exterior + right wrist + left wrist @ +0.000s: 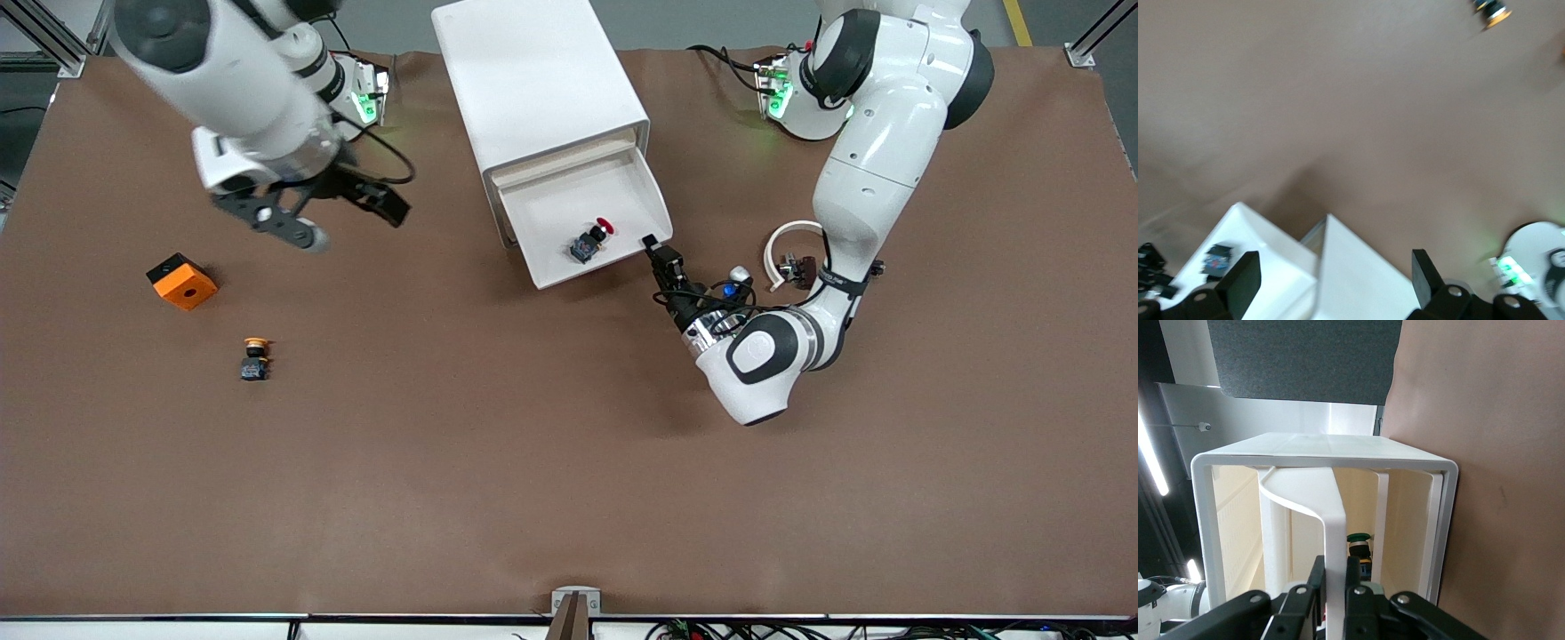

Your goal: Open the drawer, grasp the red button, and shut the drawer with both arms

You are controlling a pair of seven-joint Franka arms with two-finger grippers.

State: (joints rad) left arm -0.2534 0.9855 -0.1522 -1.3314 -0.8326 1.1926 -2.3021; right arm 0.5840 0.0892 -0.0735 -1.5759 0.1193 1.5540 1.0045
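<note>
The white cabinet [533, 80] stands at the table's middle, near the arms' bases. One drawer [551, 274] is pulled out toward the front camera. The red-capped button [591, 240] lies on the drawer's floor. My left gripper [652, 243] is shut on the drawer's wall at the corner toward the left arm's end. The left wrist view shows its fingers [1316, 577] clamping the white wall [1335, 520], with the button [1358, 545] partly visible past it. My right gripper [354, 227] is open and empty, up over the table beside the cabinet. Its wrist view shows the drawer [1265, 247] and button [1218, 260] below.
An orange square box [182, 281] with a hole and a yellow-capped button [256, 358] lie on the brown mat toward the right arm's end, nearer the front camera than the right gripper. The yellow-capped button [1491, 10] also shows in the right wrist view.
</note>
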